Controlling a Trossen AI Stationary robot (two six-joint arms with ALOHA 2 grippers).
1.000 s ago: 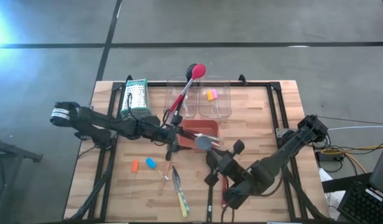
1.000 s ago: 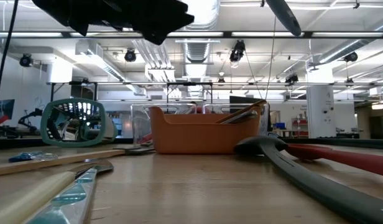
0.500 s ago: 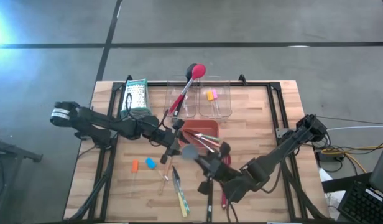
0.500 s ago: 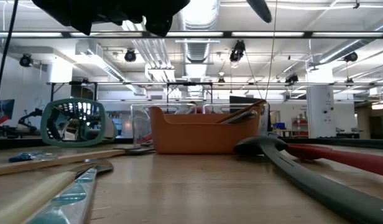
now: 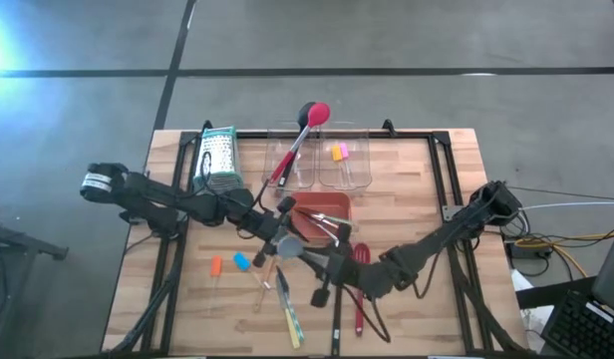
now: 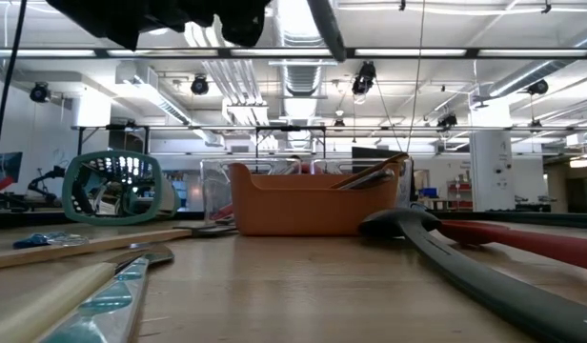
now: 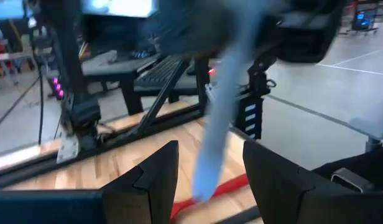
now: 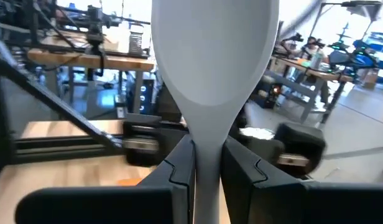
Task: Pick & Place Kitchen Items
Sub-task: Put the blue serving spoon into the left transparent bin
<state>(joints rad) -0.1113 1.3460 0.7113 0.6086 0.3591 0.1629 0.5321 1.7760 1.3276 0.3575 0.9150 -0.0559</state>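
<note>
My right gripper (image 5: 325, 262) hangs over the table's middle, shut on a grey spoon (image 5: 287, 244) whose bowl (image 8: 213, 56) points toward my left gripper (image 5: 270, 237). My left gripper (image 7: 207, 149) is open; the blurred spoon (image 7: 219, 118) stands in the gap between its two fingers, and I see no touch. A red spoon (image 5: 302, 135) leans in a clear tub (image 5: 292, 165). Red and grey spatulas (image 5: 359, 289) lie on the table near the right arm. Orange (image 5: 216, 265) and blue (image 5: 241, 260) pieces and green-yellow tools (image 5: 287, 311) lie on the near left boards. My right gripper pinches the grey spoon's handle (image 8: 207, 155) just behind the bowl, between its two fingers. The fingers lie along the handle, roughly level, coming from the table's right. The spoon is lifted clear of the table, its bowl sticking out ahead of the fingertips.
An orange tray (image 5: 332, 202) holding utensils sits mid-table, just beyond both grippers. Two clear tubs (image 5: 347, 165) stand behind it, and a metal grater (image 5: 215, 155) at the far left. A black frame (image 5: 442, 179) borders the boards.
My right gripper has travelled toward the table's left with the grey spoon, turning at the wrist. The spoon's bowl has swung from over the orange tray to between my left gripper's open fingers, staying clear of the table.
</note>
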